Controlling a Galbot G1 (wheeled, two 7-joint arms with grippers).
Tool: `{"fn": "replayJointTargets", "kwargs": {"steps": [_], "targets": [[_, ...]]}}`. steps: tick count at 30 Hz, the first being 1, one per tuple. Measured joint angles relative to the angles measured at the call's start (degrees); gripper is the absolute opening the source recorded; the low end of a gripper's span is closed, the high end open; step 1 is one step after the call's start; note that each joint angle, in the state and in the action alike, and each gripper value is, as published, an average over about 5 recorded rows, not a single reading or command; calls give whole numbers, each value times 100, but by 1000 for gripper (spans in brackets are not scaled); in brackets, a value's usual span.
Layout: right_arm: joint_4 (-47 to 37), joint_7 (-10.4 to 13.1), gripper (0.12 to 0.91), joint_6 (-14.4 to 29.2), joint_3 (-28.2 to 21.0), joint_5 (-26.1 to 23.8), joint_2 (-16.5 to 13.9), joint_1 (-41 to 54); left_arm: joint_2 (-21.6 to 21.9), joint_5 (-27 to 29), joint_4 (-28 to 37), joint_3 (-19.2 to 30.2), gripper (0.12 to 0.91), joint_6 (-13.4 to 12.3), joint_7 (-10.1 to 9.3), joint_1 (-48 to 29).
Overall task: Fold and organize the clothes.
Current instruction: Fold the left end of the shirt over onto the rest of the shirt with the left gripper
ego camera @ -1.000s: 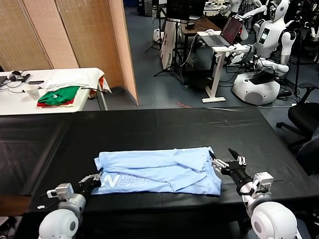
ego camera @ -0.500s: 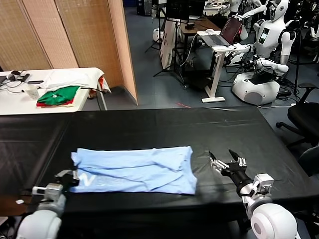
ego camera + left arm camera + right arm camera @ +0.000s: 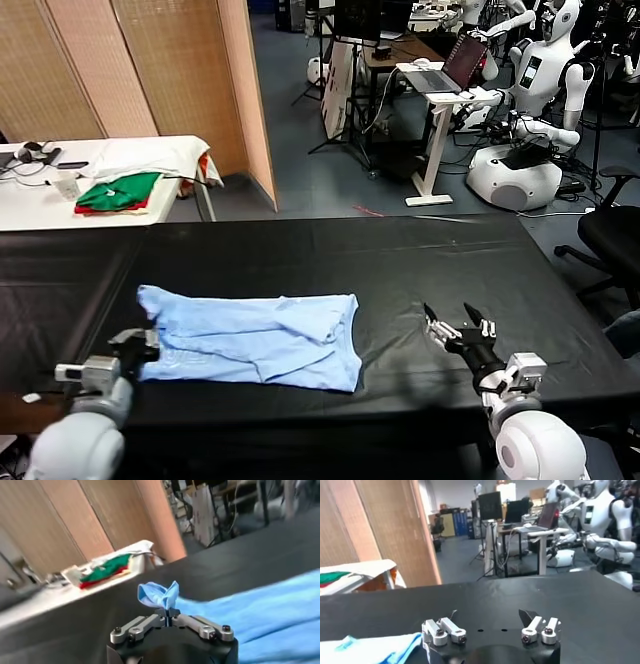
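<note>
The pale sky-blue T-shirt (image 3: 250,339) lies folded into a long band on the black table (image 3: 330,255), left of centre. My left gripper (image 3: 148,343) is shut on the shirt's left end; in the left wrist view a pinched tuft of blue cloth (image 3: 159,594) stands up between the closed jaws of the left gripper (image 3: 167,613), and the rest of the shirt (image 3: 270,610) trails away. My right gripper (image 3: 456,325) hovers open near the table's front right, apart from the shirt. In the right wrist view that gripper (image 3: 490,616) holds nothing, and the shirt's edge (image 3: 375,650) shows off to one side.
A white side table (image 3: 60,190) at the back left carries folded green and red garments (image 3: 118,192) and a white cloth (image 3: 145,155). Wooden screens, a desk with a laptop (image 3: 450,70) and white robots (image 3: 535,110) stand behind. An office chair (image 3: 612,235) sits right.
My left gripper has dragged the shirt leftward across the table; its white lettering no longer shows. The right gripper, which was at the shirt's right end, now stands clear of it.
</note>
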Motion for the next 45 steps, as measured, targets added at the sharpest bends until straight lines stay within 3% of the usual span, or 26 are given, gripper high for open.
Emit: {"fn": "replayJointTargets", "kwargs": {"steps": [4,11,19,38,45], "targets": [[74,-28,907,56,98,-150,108,-161,-480,-449,-126,557,170,194,-116,-175],[171,-67,907,117,170,-404,271,-453,-1080,-632,67,1411,170,143,-110,-585],[189,-62,907,111,135,-521,399,-564,-1524,-728,307,2024,170,147,-121,-987],[150,-69,907,86,43,-585,414,-554,-2107,-838,644,2468,170,170,-177,-1055],[168,-165,907,88,-48,-616,394,-559,-2303,-693,889,2463,170,21,-176,-1083]]}}
